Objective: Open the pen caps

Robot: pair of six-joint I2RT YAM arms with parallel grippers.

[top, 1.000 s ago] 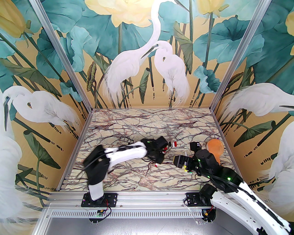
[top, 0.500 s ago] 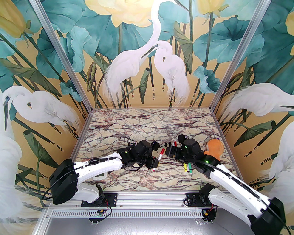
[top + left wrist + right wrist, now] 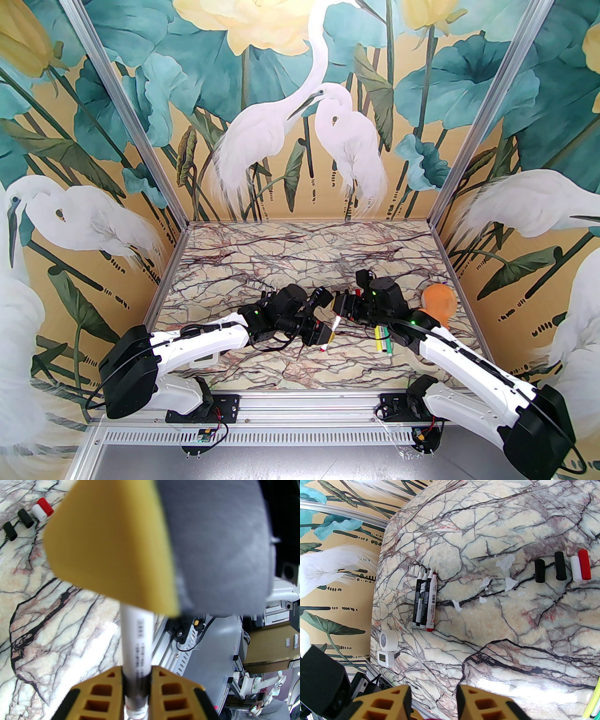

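The left gripper [image 3: 137, 678] is clamped on a smooth white marker barrel [image 3: 137, 632]; the right gripper [image 3: 433, 692] is open. Four pen caps [image 3: 560, 566], short glossy cylinders (two black, white, red), lie on the veined marble table [image 3: 487, 620] beyond the marker.

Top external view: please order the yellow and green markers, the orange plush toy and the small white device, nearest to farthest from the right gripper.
1. Yellow and green markers, just right of the right gripper.
2. Orange plush toy, right edge.
3. Small white device, under the left arm.
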